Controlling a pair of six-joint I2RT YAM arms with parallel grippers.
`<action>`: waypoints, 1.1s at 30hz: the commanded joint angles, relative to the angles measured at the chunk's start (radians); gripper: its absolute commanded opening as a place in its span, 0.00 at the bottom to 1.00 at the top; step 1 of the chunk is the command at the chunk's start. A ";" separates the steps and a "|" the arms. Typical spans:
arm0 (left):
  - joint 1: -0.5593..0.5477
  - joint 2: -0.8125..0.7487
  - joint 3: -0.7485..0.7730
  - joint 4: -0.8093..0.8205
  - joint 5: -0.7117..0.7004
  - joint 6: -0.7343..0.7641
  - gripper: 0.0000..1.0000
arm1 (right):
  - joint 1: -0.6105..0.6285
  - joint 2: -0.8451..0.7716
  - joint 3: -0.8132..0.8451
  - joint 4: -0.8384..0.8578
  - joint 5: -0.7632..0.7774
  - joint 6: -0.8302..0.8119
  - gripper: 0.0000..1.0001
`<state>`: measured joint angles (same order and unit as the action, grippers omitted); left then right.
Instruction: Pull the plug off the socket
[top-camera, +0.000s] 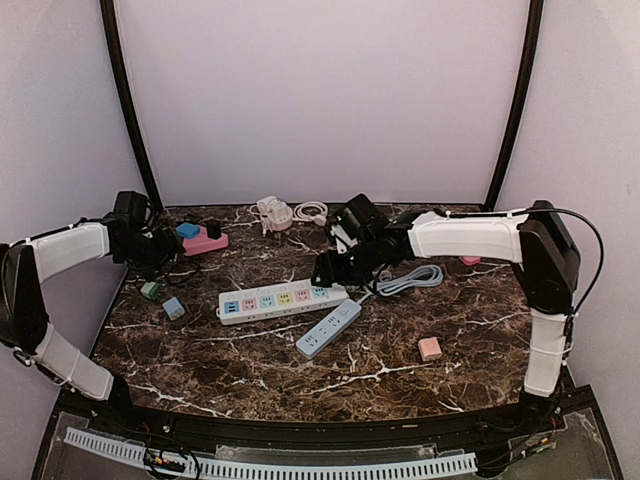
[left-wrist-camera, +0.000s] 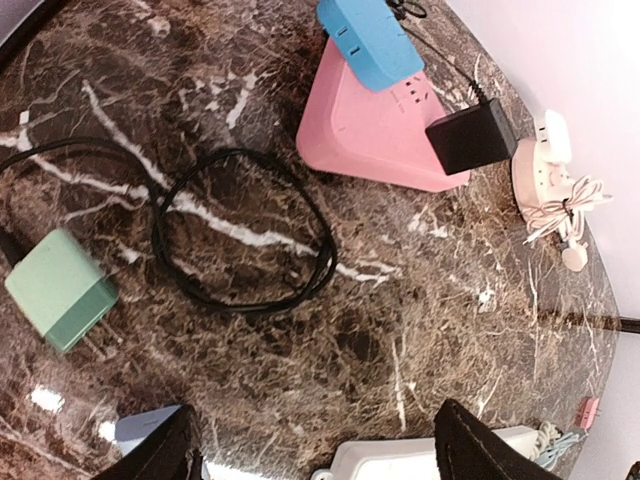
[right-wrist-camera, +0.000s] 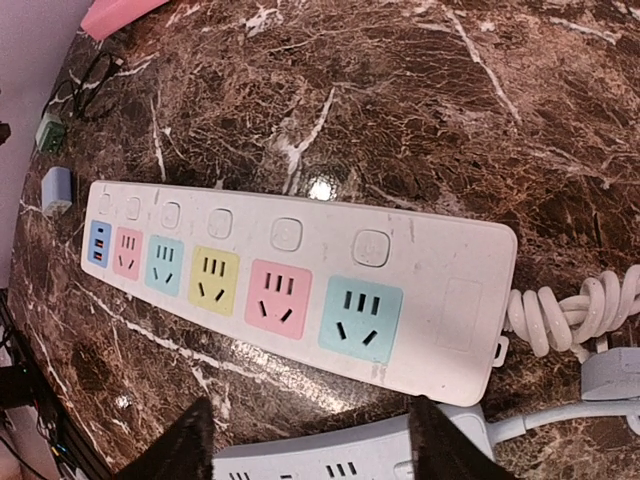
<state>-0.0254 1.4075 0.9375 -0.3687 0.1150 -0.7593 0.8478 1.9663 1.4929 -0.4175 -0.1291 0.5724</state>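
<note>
The black square plastic plug (left-wrist-camera: 470, 135) is seated on the pink wedge-shaped socket block (left-wrist-camera: 375, 130), at about 10 o'clock on the dark marble table (top-camera: 380, 375) in the overhead view. A blue plastic plug (left-wrist-camera: 368, 40) sits on the same block, toward 11 o'clock from the black one in the left wrist view. The left gripper (left-wrist-camera: 315, 425) hangs apart from the block, at its 6 o'clock in that view, with its fingers spread wide and holding nothing. A loop of black cable (left-wrist-camera: 240, 235) and a mint-green adapter (left-wrist-camera: 60, 290) lie toward 9 o'clock from the block. The right gripper (right-wrist-camera: 312, 415), its fingers likewise parted and empty, hangs over the long white power strip with coloured sockets (right-wrist-camera: 290, 285) near the table's centre.
</note>
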 joint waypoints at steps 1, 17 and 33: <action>0.003 0.077 0.078 0.055 0.040 -0.006 0.79 | 0.010 -0.068 -0.016 -0.001 0.019 0.003 0.77; 0.009 0.253 -0.036 0.578 0.048 -0.343 0.78 | 0.009 -0.183 -0.111 -0.007 0.039 0.000 0.99; 0.022 0.447 -0.097 0.909 0.043 -0.526 0.72 | 0.008 -0.239 -0.148 -0.037 0.058 -0.015 0.99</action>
<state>-0.0074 1.8290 0.8654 0.4236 0.1646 -1.2285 0.8501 1.7550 1.3548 -0.4492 -0.0872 0.5732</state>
